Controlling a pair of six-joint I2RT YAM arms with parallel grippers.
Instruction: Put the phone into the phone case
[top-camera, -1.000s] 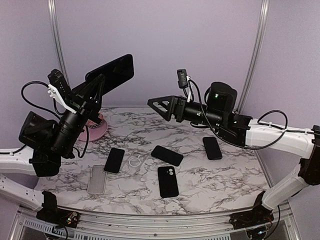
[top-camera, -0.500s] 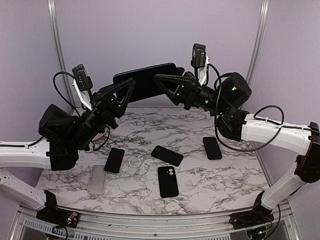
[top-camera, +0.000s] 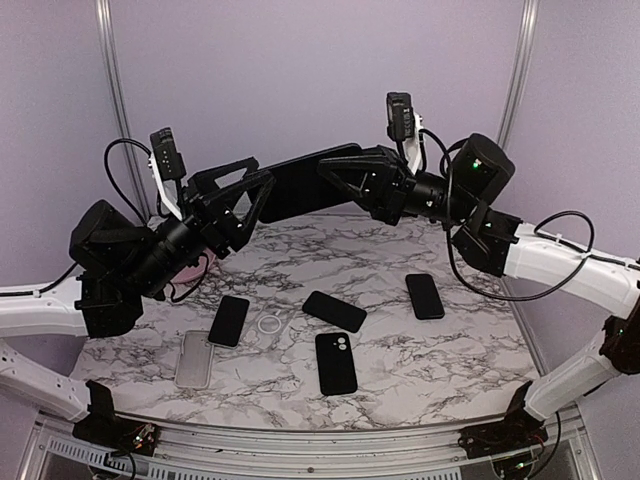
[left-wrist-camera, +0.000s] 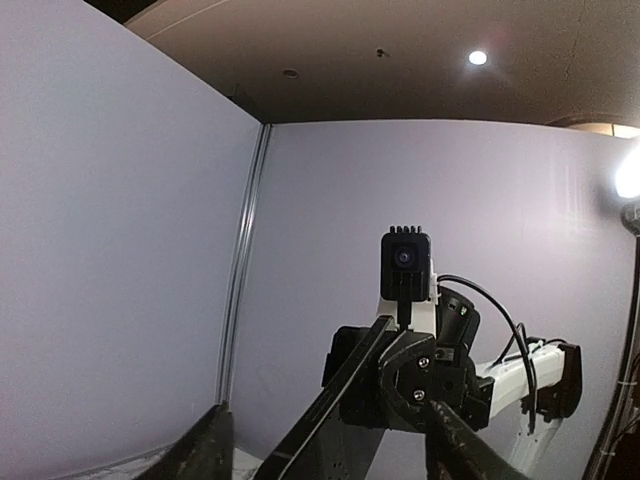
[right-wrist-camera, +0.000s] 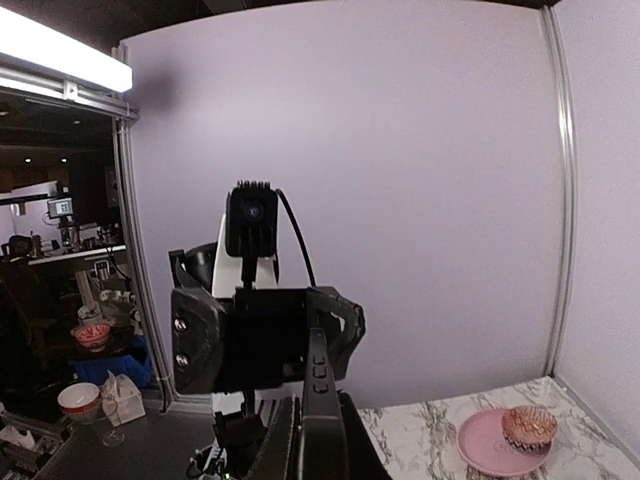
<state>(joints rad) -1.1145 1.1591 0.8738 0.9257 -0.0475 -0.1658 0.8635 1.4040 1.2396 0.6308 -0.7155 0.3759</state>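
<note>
Black phone (top-camera: 303, 183) hangs tilted in the air, high above the marble table (top-camera: 450, 360). The right gripper (top-camera: 330, 172) is clamped on its right end. The left gripper (top-camera: 256, 186) has its fingers spread apart on either side of the phone's other end, not pinching it. The clear phone case (top-camera: 193, 358) lies flat at the table's near left, among other dark phones (top-camera: 336, 363).

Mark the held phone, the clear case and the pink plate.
held phone (top-camera: 305, 182): top view, its dark face.
clear case (top-camera: 193, 358): top view, its centre.
pink plate (right-wrist-camera: 480, 441): right wrist view, bare left part.
</note>
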